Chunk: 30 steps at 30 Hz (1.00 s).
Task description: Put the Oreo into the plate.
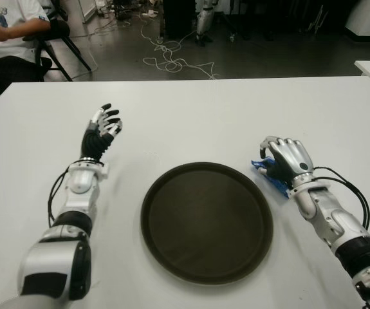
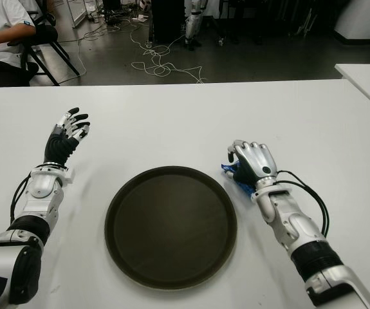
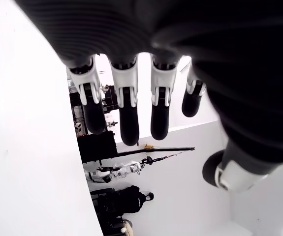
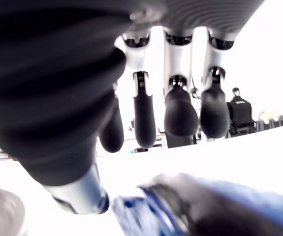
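The white, matte rectangular surface (image 1: 204, 116) carries everything relevant. Centred near the robot lies the round dark-brown plate with a raised rim (image 1: 151, 193); nothing lies in it.

The right hand (image 1: 286, 162) shows just beside the plate's right edge, palm down, knuckles up, fingers arched over the blue foil-wrapped Oreo packet (image 1: 269, 178). The packet lies on the surface under that hand, just outside the rim and apart from it. In the right wrist view the fingertips (image 4: 180, 115) hang above the packet with a gap showing; the hand is hovering with its fingers not yet closed, holding nothing.

The left hand (image 1: 102, 132) shows well left of the plate, fingers spread and extended, idle and holding nothing.

Handling assessment: the packet appears light, with a slick, crinkling wrapper and brittle contents. Judged best taken across its long sides between thumb and fingers with moderate pressure; excess force risks crushing, too little risks slippage. The transfer required is short, leftward over the rim.
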Available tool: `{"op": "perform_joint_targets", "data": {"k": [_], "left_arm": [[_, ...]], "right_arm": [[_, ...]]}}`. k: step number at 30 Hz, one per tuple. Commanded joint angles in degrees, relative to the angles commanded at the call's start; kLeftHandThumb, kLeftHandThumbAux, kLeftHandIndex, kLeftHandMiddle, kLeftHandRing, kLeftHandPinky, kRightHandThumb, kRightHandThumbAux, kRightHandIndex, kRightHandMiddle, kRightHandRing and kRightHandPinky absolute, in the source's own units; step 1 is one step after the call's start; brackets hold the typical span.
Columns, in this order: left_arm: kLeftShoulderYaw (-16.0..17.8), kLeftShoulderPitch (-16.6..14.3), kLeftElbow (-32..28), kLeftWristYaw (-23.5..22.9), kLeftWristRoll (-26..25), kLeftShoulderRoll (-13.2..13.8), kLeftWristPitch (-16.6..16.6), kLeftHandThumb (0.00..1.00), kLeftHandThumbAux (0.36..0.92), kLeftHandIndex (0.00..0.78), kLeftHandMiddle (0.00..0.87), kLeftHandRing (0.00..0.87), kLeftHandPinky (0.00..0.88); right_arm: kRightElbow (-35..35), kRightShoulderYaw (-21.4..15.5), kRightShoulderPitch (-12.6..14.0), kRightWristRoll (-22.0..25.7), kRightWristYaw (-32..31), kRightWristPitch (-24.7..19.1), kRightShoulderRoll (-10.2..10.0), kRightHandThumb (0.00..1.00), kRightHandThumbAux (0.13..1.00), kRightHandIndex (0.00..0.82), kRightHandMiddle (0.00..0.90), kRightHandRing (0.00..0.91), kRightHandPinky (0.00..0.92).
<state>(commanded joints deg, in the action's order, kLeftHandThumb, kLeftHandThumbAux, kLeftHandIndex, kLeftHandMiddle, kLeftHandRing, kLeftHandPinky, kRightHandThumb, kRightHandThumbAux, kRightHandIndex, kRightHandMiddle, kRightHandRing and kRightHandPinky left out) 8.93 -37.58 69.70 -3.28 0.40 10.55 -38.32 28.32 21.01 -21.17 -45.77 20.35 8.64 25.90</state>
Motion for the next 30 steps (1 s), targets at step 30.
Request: {"op": "perform_joint_targets", "data": {"k": [30], "left_arm": [[0.2,-0.1,0.1,0.3,0.2,-0.1,0.4,0.344,0.625,0.106,0.199,0.188,0.197]], "right_arm": [[-1.0,1.0,-3.1,-1.9,-1.6,-1.2,0.2,0.150,0.869,0.632,0.774,0.768,0.747]]}}
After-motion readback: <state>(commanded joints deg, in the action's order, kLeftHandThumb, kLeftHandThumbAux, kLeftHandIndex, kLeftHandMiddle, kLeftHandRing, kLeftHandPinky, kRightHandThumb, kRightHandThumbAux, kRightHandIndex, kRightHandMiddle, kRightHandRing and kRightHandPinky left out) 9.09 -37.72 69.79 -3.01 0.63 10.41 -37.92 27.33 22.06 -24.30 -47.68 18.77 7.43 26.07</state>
